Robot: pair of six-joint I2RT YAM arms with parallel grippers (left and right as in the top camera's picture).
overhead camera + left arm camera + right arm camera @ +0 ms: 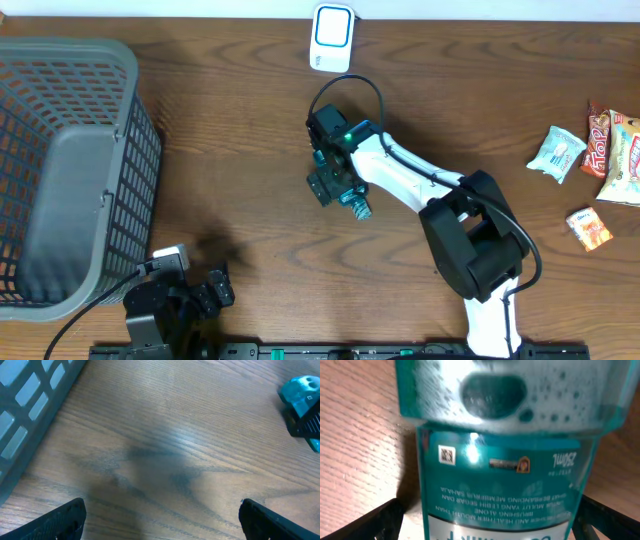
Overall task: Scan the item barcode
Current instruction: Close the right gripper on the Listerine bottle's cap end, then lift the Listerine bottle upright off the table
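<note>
We found the right claw (pixel 487 517) spread apart, astride the teal bottle (pixel 505 475), which sat mid-table (pixel 250 150), near the scanner (pixel 331 37). The left claw (pixel 160 522) stood apart and empty beside the basket (pixel 70 48).

My left gripper (pixel 160 520) sits by the table's (pixel 250 130) near edge, jaws wide apart; my right arm (pixel 400 175) stretches toward mid-table, right gripper (pixel 487 520) spread wide too.

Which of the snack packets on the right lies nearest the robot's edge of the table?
The small orange packet: it sits alone, lowest in the overhead view, below the other three clustered packets.
</note>
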